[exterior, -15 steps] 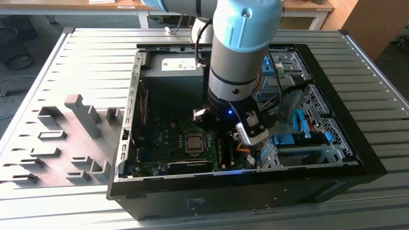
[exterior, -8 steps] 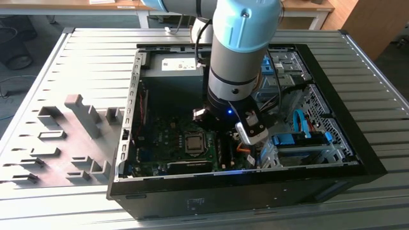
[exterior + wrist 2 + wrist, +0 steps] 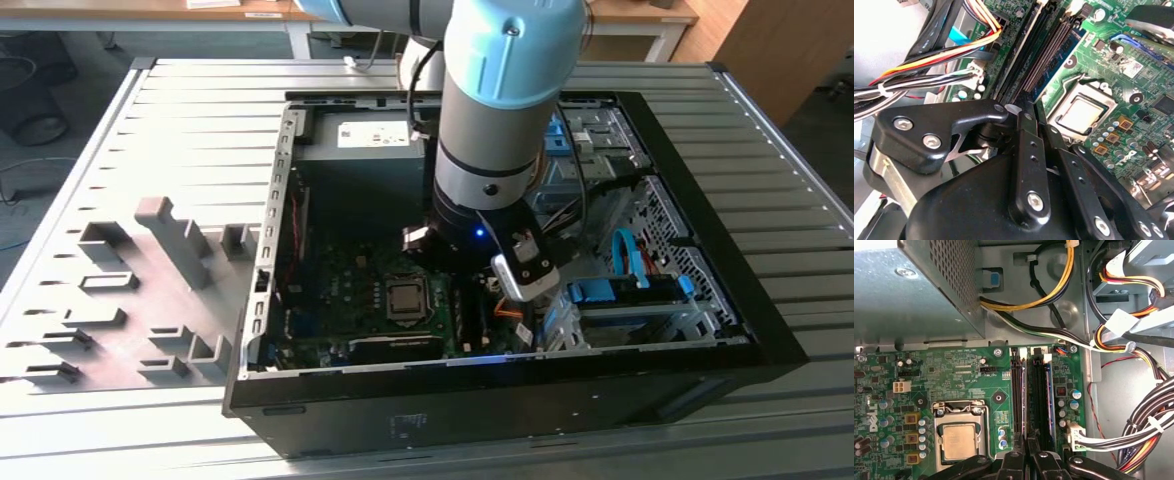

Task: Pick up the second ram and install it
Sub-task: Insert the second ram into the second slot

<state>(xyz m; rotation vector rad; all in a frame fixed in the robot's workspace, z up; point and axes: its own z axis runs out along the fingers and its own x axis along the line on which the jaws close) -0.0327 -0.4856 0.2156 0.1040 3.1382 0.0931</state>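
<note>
First wrist view: pincer [image 3: 1027,460] clamps second ram [image 3: 1024,405], thin edge-on strip, upright at motherboard slots [image 3: 1036,390].

You can read little text here. Tiny white lettering sits on the motherboard [image 3: 969,371], at twelve o'clock from the processor socket [image 3: 959,440]; the pale label [image 3: 374,135] on the power supply is illegible.

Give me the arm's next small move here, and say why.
Probably a short, straight push down. The hand seems shut on the second ram, which is seen edge-on and lies along a memory slot beside the processor socket. I cannot tell whether the board is fully seated, so keep the push small and upright.
</note>
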